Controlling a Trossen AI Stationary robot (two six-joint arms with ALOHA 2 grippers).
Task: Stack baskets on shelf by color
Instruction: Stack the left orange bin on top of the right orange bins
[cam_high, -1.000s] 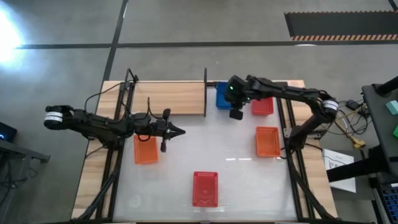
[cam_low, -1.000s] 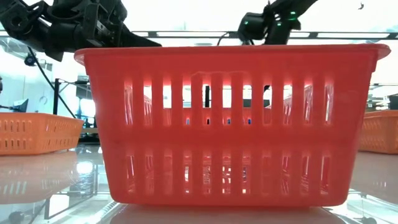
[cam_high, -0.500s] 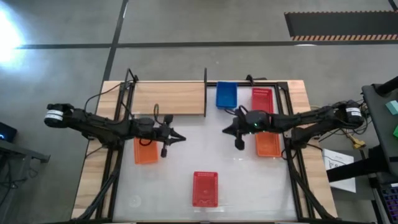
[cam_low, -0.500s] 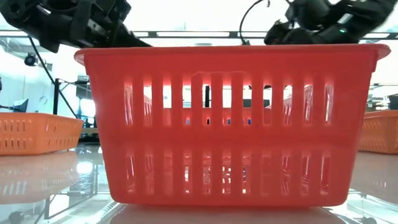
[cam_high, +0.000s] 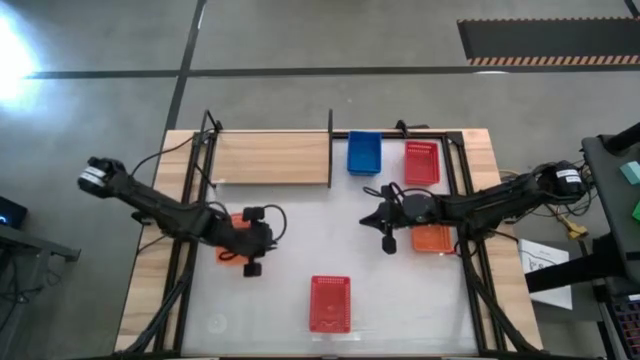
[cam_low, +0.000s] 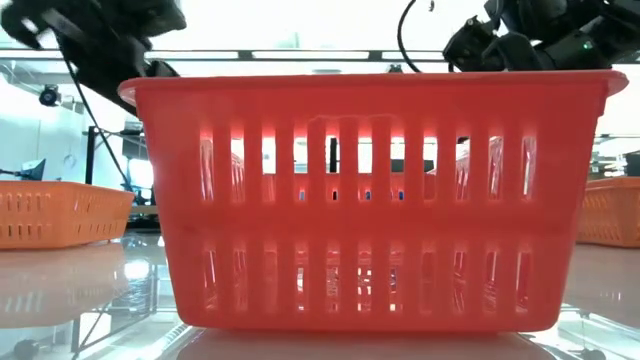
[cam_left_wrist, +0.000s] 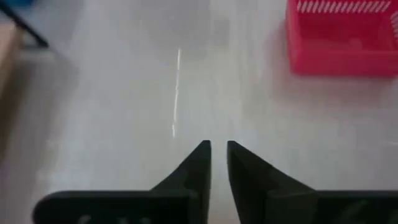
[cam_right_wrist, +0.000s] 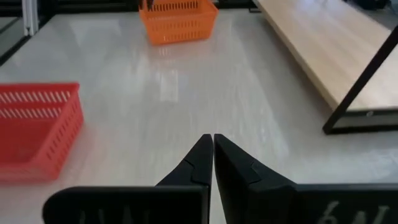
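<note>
With my left gripper (cam_high: 254, 268) low beside the orange basket (cam_high: 229, 249), jaws a thin slit apart and empty, and the right gripper (cam_high: 388, 243) pressed shut mid-table, I judge widening before straddling the rim matters, the shelf (cam_high: 272, 159) bare.

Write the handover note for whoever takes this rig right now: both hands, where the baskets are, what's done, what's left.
Left hand: fingers nearly together with a slim gap, empty, over the left orange basket.
Right hand: shut, empty, mid-table, beside the right orange basket.
Blue basket and a red basket sit side by side on the table right of the shelf; another red basket sits at the near edge.
Done: nothing on the shelf.
Left: stack all five baskets there by color.
</note>
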